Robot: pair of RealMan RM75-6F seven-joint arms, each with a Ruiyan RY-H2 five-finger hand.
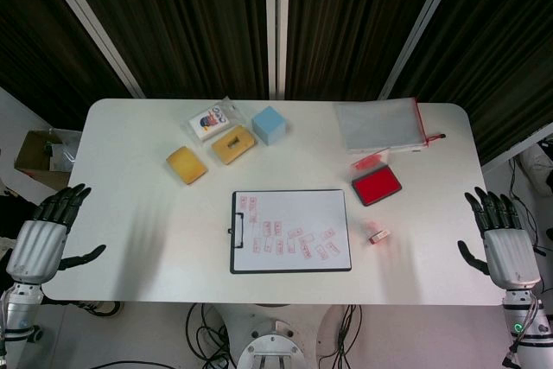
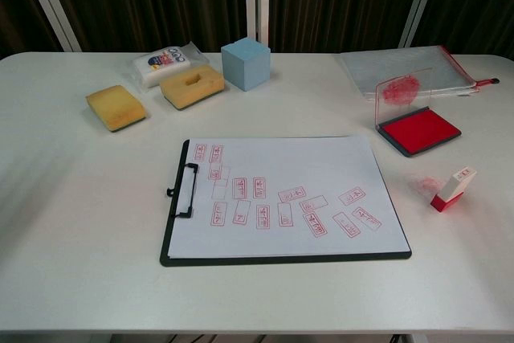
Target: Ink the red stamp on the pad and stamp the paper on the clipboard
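The red stamp [image 2: 453, 189] stands upright on the table, just right of the clipboard [image 2: 283, 259] and near the open ink pad [image 2: 419, 131]. The right hand [image 1: 505, 244] is nearer; the stamp stands to its left. Both it and the left hand [image 1: 45, 235] hang open and empty beside the table edges. Count: one stamp, one pad, one clipboard, two sponges [image 2: 116, 107].

Only the head view shows the robot's body; the chest view shows neither arm. The left hand [image 1: 41, 239] sits at the lower left of the frame, its dark fingers spread and pointing up and to the right, thumb out to the side, holding nothing. The right hand [image 1: 501, 239] sits at the lower right, fingers spread and pointing upward, thumb out to the left, likewise empty. Both silver wrists run down out of the frame.
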